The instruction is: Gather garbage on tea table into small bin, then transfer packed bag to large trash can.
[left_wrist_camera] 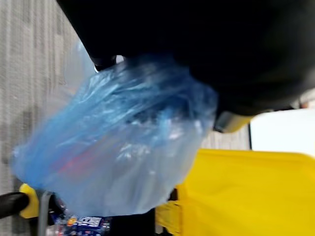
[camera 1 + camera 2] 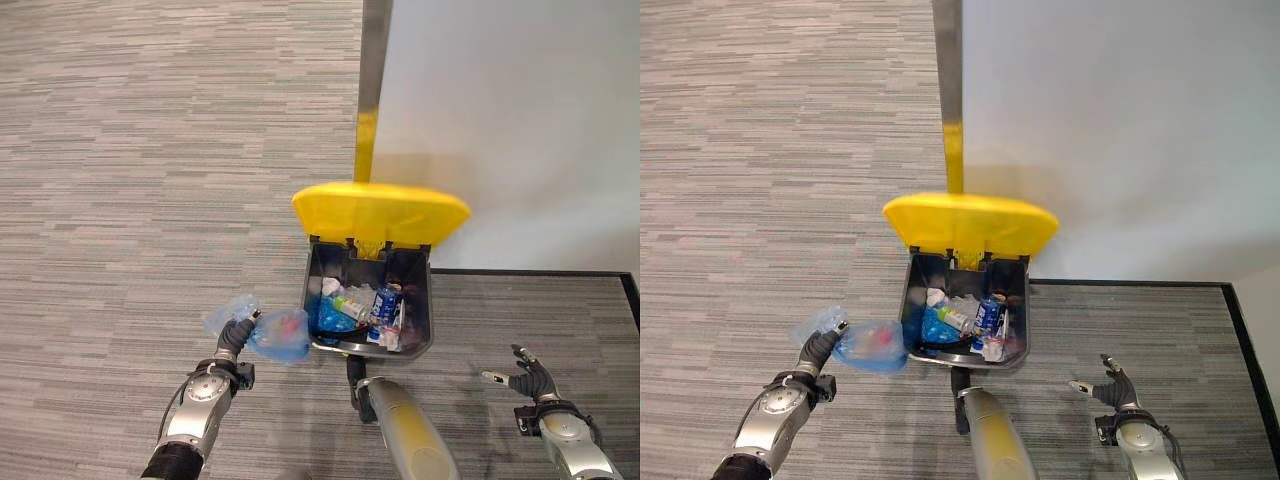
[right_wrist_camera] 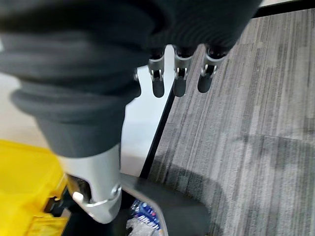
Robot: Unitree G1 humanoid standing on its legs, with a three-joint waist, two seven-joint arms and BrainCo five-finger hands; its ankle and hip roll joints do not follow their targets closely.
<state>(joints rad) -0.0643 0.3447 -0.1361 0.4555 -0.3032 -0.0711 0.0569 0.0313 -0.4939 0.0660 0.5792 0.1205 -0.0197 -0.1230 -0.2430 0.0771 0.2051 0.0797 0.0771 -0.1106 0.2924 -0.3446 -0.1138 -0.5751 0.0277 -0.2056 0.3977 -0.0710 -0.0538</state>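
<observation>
Left hand (image 2: 233,336) gripping blue bag (image 2: 277,335) just beside bin (image 2: 420,340), above carpet. Bin open, yellow lid (image 2: 380,212) raised; bottles, can, wrappers, blue bag inside. Right hand (image 2: 532,380) empty, fingers spread.

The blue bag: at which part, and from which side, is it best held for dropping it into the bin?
Probably at its gathered top, from above, as the left hand holds it. The blue bag hangs full below, just left of the open bin.

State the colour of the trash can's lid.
Yellow: the raised lid of the trash can shows best in the left eye view.
</observation>
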